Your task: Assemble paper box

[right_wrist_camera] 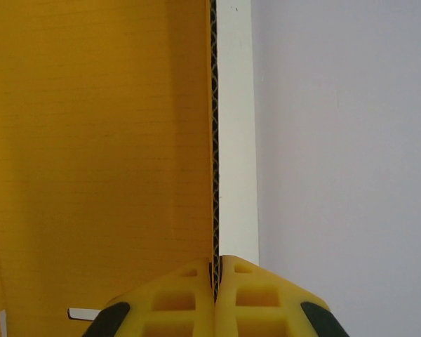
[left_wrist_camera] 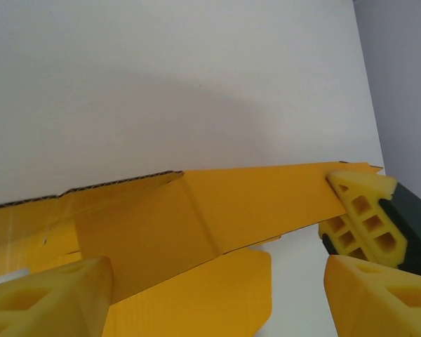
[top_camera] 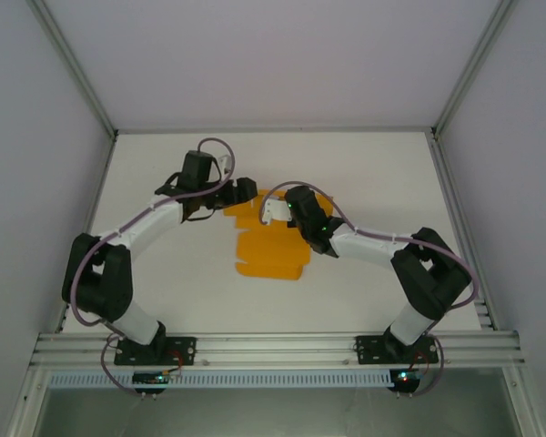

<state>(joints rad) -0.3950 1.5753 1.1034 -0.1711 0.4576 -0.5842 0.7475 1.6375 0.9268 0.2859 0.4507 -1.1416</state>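
Observation:
The paper box (top_camera: pixel 268 255) is an orange-yellow die-cut sheet lying mid-table, partly folded, with its far panels raised. My right gripper (top_camera: pixel 275 211) is shut on the corrugated edge of an upright panel (right_wrist_camera: pixel 98 140), the two fingertips pressed together on the card (right_wrist_camera: pixel 216 270). My left gripper (top_camera: pixel 241 193) is at the sheet's far left corner. In the left wrist view its jaws (left_wrist_camera: pixel 217 288) stand wide apart, with a raised panel (left_wrist_camera: pixel 196 217) and a flat flap (left_wrist_camera: pixel 196 302) between them. The right gripper's fingers (left_wrist_camera: pixel 361 210) pinch that panel's far end.
The white table (top_camera: pixel 364 182) is enclosed by pale walls with aluminium posts at the left and right. A metal rail (top_camera: pixel 273 346) carrying both arm bases runs along the near edge. Bare table lies beyond and beside the sheet.

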